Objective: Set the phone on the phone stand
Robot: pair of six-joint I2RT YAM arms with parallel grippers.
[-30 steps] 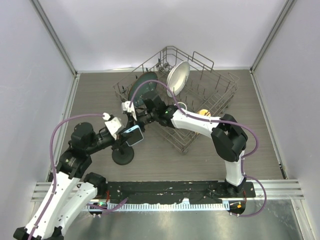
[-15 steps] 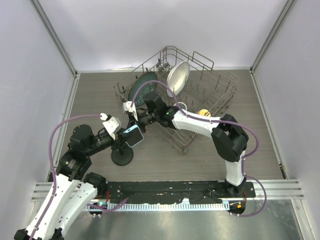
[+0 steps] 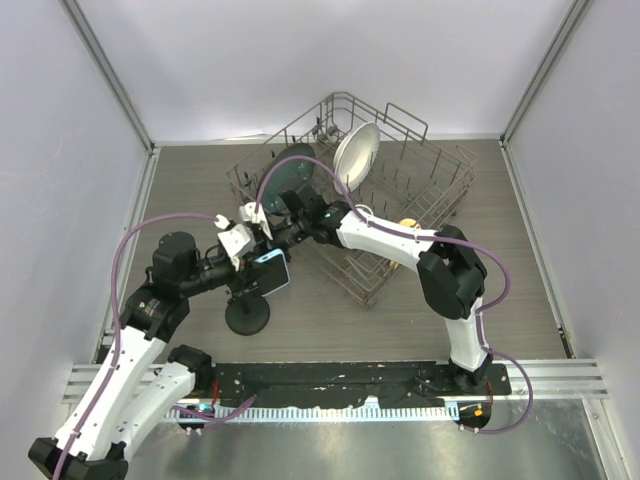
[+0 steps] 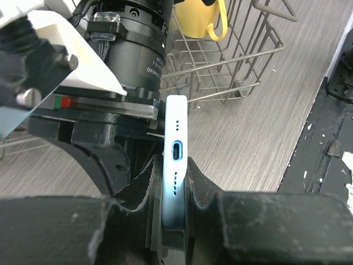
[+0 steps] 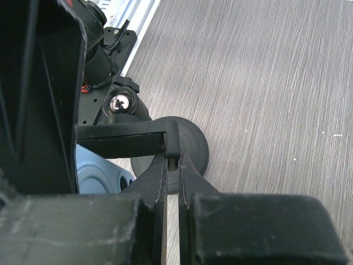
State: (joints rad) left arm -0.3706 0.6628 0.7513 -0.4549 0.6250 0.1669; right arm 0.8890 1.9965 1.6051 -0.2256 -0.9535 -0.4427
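Note:
The phone, light blue case, is held on edge in my left gripper, just above the phone stand's round black base. In the left wrist view the phone stands edge-on, charging port toward the camera, clamped between the left gripper's pads. My right gripper reaches in from the rack side. In the right wrist view it is shut on the lip of the phone stand's black holder plate, above the disc base. The phone's blue back shows beside it.
A wire dish rack stands behind, holding a dark green plate, a white plate and a yellow mug. The mug and rack wires are close behind the phone. A black rail runs along the near edge.
My left arm has kept the phone in nearly the same place. My right gripper has barely moved. The stand's base stays put.

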